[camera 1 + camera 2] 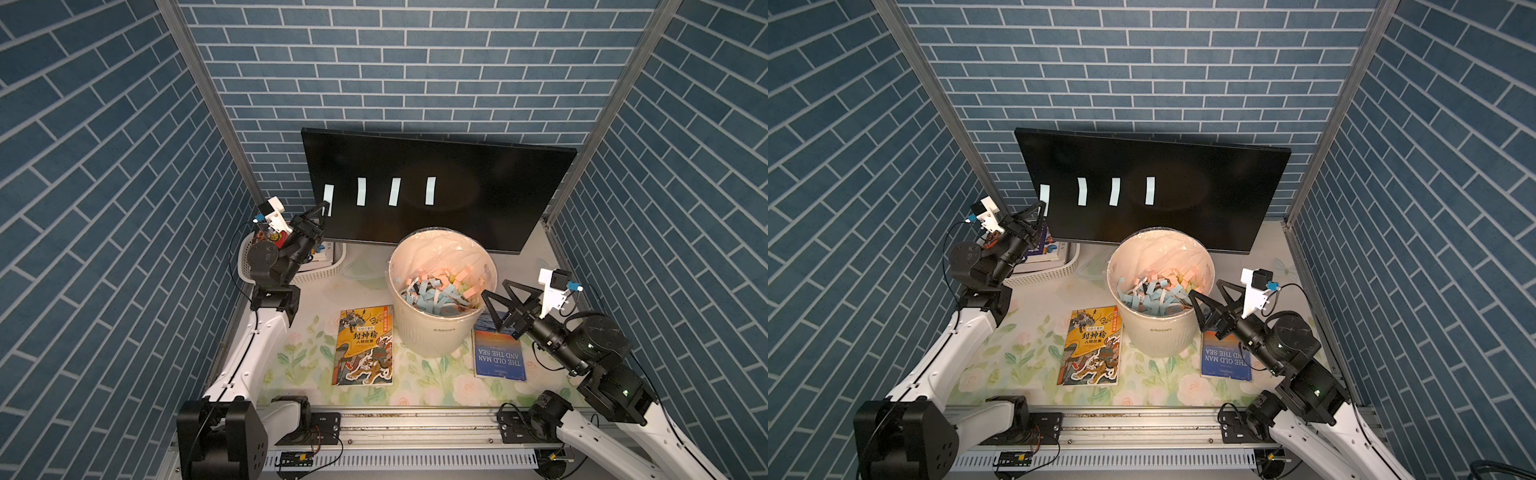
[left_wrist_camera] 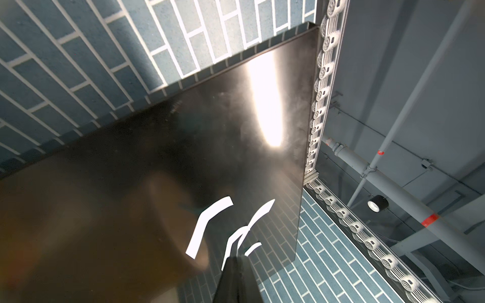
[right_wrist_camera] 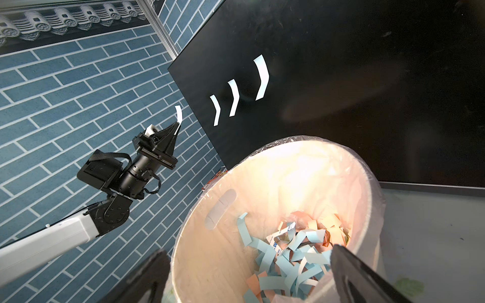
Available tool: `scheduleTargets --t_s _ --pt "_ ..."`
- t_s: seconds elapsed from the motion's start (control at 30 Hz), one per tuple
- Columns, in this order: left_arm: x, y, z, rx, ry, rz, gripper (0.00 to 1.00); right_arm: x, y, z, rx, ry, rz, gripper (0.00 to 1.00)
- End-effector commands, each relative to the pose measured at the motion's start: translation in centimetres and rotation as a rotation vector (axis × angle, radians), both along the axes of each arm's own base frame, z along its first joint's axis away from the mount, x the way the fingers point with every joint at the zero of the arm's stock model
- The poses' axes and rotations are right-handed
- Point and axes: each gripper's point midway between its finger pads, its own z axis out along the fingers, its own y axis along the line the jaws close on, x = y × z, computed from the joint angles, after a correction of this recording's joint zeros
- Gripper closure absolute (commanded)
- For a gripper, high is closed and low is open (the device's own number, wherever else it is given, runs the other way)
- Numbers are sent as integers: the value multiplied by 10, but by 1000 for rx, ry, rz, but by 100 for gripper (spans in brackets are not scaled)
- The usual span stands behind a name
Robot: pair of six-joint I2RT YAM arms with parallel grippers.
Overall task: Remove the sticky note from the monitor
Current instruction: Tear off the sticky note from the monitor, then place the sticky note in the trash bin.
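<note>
monitor (image 1: 478,195): middle of lower edge hidden behind white bin (image 1: 432,332) in both top views.
sticky note (image 1: 328,192): lower end out of sight, pinched in left gripper (image 1: 325,205).
basket (image 1: 322,272): mostly behind left arm (image 1: 286,253); contents cannot be told.
blue book (image 1: 496,357): upper corner covered by right gripper (image 1: 494,288); small print unreadable.
right gripper fingers (image 3: 354,270), wrist view: blurred, cut off by picture's edge.

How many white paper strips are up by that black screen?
4. The leftmost strip is pinched by the left gripper at the screen edge; the second strip, third strip and rightmost strip stick in a row on the screen. None seem hidden.
</note>
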Motion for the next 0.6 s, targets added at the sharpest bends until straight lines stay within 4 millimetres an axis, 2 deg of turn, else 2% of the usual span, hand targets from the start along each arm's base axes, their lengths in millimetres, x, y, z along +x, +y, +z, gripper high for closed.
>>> scheduleTargets --t_s 0.0,0.23,0.57 --pt "-22 -10 12 22 -71 -8 100 2 0 3 23 15 -7 0" --pt "-54 -37 15 67 -106 -43 100 2 0 4 22 18 -8 0" --pt "-85 -83 19 160 -166 -122 100 4 1 2 17 22 -11 0"
